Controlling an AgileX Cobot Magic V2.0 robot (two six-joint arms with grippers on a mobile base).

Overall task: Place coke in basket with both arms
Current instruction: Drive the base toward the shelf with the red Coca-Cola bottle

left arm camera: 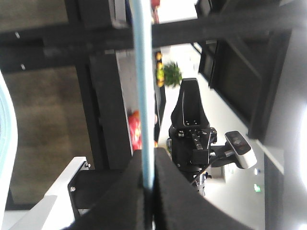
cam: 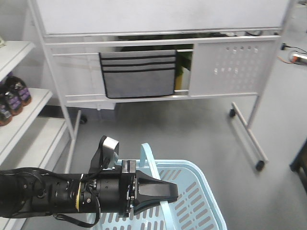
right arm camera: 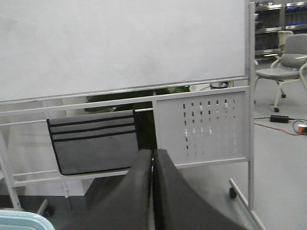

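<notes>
Exterior front-facing: shows left claw (cam: 170, 191) clamped tight on thin handle (cam: 149, 163) of basket (cam: 204, 168), presumably to hold it up for loading. Right wrist-mounted: shows right claw (right arm camera: 152, 158) closed, empty, free for picking. No coke sighted; shelf bottles (cam: 13, 98) show no red label.

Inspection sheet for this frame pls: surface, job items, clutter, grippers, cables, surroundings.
Surface: bare grey floor; no table in view.
Job's things: basket at the bottom of the front view, no bottle in its visible part; coke: nothing seen.
Clutter: dark bottles with purplish labels on the white shelf.
Grippers: left gripper shut on the basket handle; right gripper shut, holding nothing.
Cables: black cable looped under the left arm; floor lead with adapter.
Surroundings: wheeled whiteboard, grey pocket organiser, office chair.
</notes>
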